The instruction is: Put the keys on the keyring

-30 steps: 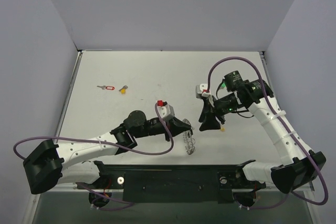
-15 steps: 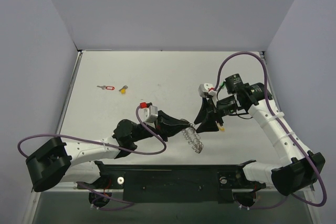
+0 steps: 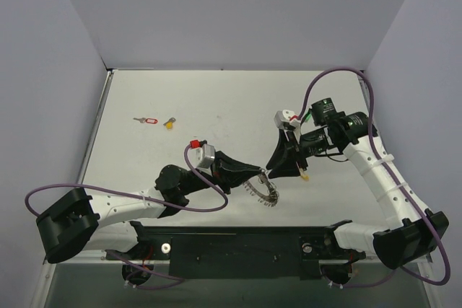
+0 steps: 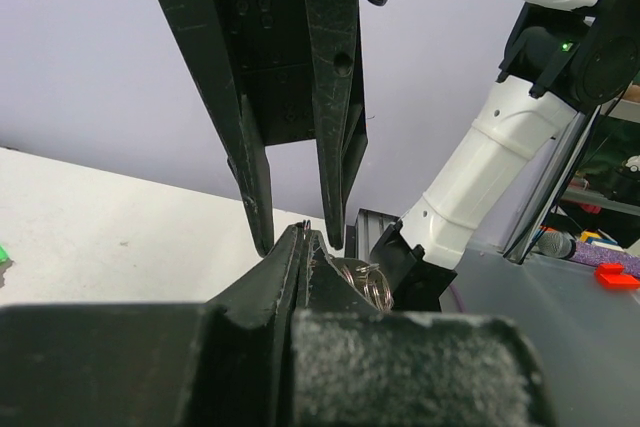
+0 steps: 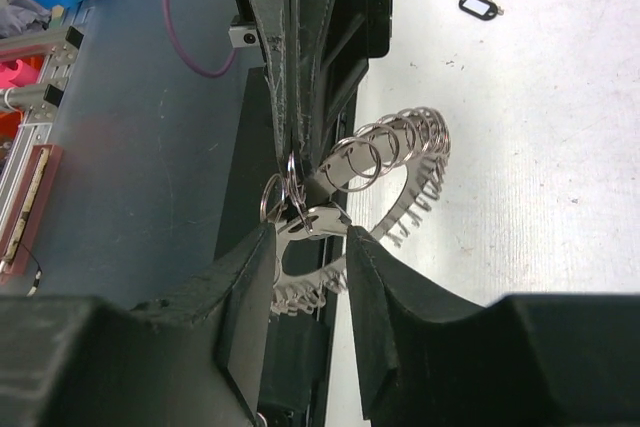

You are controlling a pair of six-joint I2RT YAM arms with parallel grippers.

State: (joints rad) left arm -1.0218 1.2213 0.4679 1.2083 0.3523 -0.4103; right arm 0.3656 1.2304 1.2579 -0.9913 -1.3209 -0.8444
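Above the worktop near its middle, the low-stretched left end effector clamped the keyring, which hung tilted beneath its tips. Meeting it tip to tip, the right end effector angled downward, closing on the same keyring.

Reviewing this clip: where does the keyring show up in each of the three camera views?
Top external: keyring lower centre, between the two arms' tips.
Left wrist: a few loops low centre, just past the fingertips.
Right wrist: centre, a coiled arc at the parted tips of the right pincer.
Shared landmark: the left pincer, shut on the keyring.
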